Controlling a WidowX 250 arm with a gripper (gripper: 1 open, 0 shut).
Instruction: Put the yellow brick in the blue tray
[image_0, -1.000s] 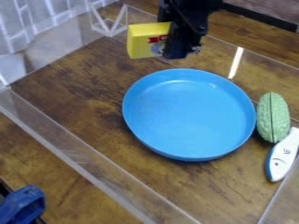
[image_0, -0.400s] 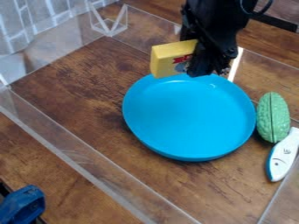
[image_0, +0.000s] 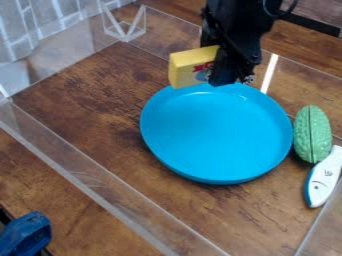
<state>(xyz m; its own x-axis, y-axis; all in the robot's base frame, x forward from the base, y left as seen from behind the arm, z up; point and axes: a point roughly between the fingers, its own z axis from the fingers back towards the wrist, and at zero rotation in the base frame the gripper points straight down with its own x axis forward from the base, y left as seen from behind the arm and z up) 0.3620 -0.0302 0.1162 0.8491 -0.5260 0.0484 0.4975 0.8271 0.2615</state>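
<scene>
The yellow brick (image_0: 187, 68), with a red-and-white label on the side that faces the gripper, hangs in the air just above the far rim of the blue tray (image_0: 217, 135). My black gripper (image_0: 221, 72) comes down from above and is shut on the brick's right side. The fingertips are hard to make out against the dark arm. The round blue tray lies on the brown wooden table, and nothing is in it.
A green oval object (image_0: 311, 133) lies right of the tray, with a white object (image_0: 322, 178) below it. Clear plastic walls (image_0: 80, 170) fence the table at the left and front. A blue thing (image_0: 20, 235) sits outside at the bottom left.
The gripper has carried the brick to the right and down, from a little behind the tray to just over the tray's far rim. Over the last half second it barely shifted.
</scene>
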